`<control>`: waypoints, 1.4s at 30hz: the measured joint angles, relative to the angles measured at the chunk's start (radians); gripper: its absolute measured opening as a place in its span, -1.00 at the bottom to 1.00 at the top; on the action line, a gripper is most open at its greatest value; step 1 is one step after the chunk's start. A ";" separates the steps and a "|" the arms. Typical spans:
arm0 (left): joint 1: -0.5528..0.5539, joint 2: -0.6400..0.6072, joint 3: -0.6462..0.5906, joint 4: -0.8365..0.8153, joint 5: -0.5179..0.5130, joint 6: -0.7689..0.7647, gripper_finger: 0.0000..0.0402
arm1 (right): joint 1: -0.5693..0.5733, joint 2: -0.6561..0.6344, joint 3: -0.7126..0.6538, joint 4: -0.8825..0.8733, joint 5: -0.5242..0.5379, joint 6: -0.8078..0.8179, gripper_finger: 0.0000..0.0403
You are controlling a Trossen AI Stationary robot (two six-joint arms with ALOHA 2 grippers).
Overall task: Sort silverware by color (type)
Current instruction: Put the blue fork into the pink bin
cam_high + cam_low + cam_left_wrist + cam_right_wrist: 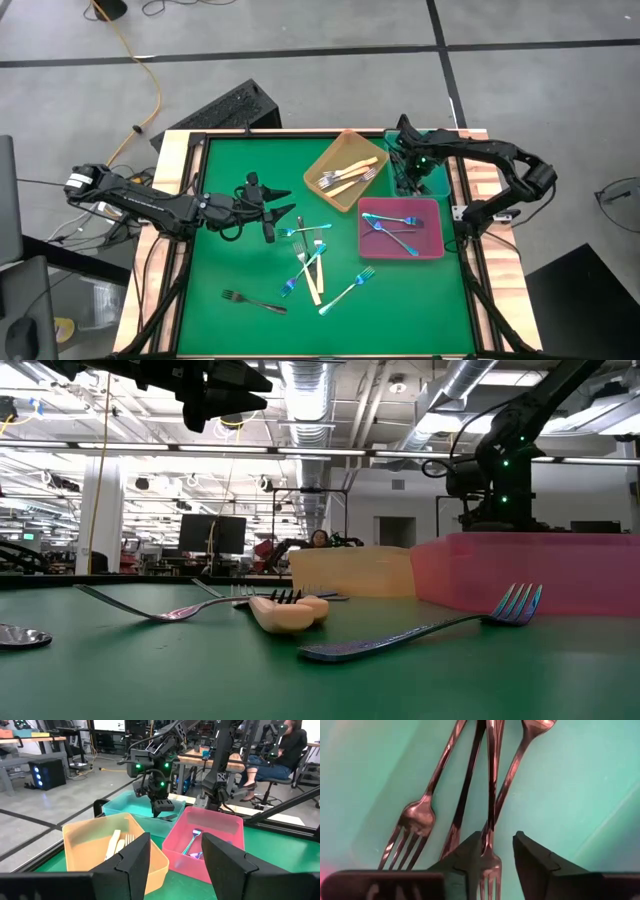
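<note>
We see our right gripper (pixel 496 857) low inside the teal rectangular tray (pixel 580 780), fingers slightly parted around a thin black fork (pixel 491 795), whether gripping we cannot tell. It looks light, stiff and slippery; mid-handle suits. Left gripper (pixel 272 210) hovers open above the loose forks (pixel 312 262).

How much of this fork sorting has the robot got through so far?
Partly done. Cream forks lie in the orange tray, blue forks in the pink tray, black forks in the teal tray. The right gripper is down in the teal tray, around a black fork. About six forks remain on the table.
</note>
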 joint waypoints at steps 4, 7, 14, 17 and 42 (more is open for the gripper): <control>0.000 0.000 0.000 0.000 0.000 0.000 -0.19 | -0.007 0.000 0.000 0.000 0.002 0.000 -0.14; 0.000 0.000 0.000 -0.002 0.000 0.000 -0.19 | -0.014 0.000 0.000 -0.003 0.002 0.001 -0.03; 0.000 0.000 0.000 -0.031 0.000 0.000 -0.19 | -0.009 -0.039 0.015 -0.006 -0.034 -0.008 -0.01; 0.000 0.000 0.000 -0.058 0.000 -0.009 -0.19 | -0.005 -0.080 0.047 -0.017 -0.054 -0.008 -0.05; 0.000 0.001 0.000 -0.378 0.146 -0.155 -0.19 | 0.385 -0.328 0.129 0.045 -0.231 0.117 -0.07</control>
